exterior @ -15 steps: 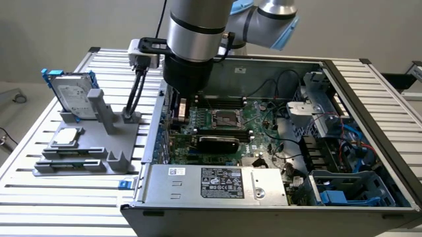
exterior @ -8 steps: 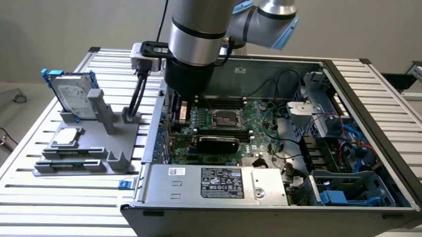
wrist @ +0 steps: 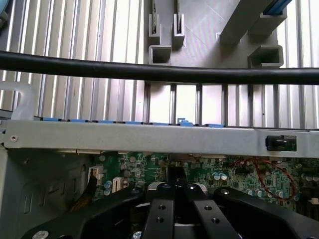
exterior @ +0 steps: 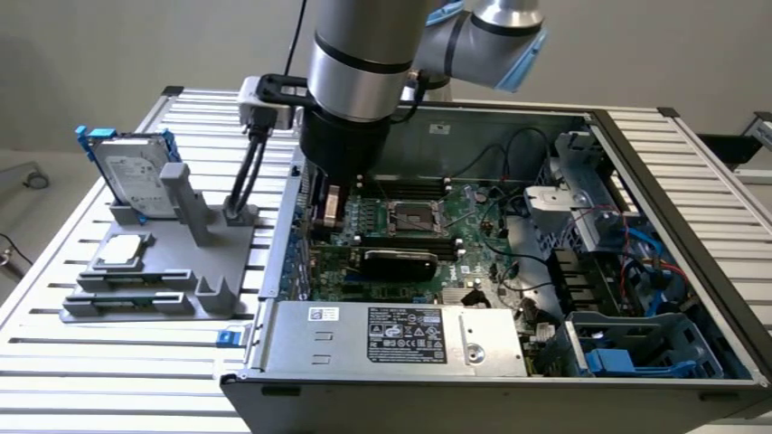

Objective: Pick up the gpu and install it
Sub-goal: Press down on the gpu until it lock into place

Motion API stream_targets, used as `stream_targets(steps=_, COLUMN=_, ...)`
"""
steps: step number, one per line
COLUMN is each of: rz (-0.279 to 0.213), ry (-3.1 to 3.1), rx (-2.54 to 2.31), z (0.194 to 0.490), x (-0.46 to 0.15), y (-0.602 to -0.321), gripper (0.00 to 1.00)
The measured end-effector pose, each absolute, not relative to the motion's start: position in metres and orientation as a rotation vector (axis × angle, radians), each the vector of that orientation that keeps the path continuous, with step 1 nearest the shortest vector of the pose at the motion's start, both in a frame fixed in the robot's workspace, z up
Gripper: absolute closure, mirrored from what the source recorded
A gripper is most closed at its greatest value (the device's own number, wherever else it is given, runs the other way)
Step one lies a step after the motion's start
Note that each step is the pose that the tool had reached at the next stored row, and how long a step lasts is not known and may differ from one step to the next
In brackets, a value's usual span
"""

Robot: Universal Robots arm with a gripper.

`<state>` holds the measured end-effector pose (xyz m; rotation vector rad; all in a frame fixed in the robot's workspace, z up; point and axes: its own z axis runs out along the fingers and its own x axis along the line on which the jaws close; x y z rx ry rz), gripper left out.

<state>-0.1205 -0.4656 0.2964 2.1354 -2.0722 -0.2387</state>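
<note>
A big silver table (exterior: 108, 362) made of long metal slats carries everything. On it lies an open computer case (exterior: 675, 208), and it takes up most of the table toward the exterior view's right. The robot arm (exterior: 362, 54) is thick and silver, and it comes down from above into the case, close to the case wall that faces the gray holder. Inside the case is a green motherboard (exterior: 471, 203) that covers the floor of the case in the middle. A gray power box (exterior: 399, 334) with a white and black label sits along the near edge of the case. In the near corner of the case, on the exterior view's right, is a blue plastic bay (exterior: 627, 348). Outside the case, a gray holder (exterior: 205, 262) rests on the table by the table's edge on the exterior view's left. A silver hard drive (exterior: 127, 172) with blue rails stands up at the far end of the holder. The gpu (exterior: 399, 262) is in the case, down on the motherboard, just behind the power box, with its black face showing. The gripper (exterior: 329, 221) hangs just beside the gpu, near the case wall. In the wrist view the gripper (wrist: 180, 199) has its black fingers (wrist: 159, 214) pulled close together, and I cannot tell if they pinch anything. A small silver chip (exterior: 125, 251) lies flat on the holder, near the hard drive.
</note>
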Motion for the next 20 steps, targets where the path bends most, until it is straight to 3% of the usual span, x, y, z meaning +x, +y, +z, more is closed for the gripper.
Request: stream_targets(steps=20, rz=-0.26, ry=-2.086, rx=2.104, z=0.2965, x=-0.1205, y=-0.4629, gripper=0.89)
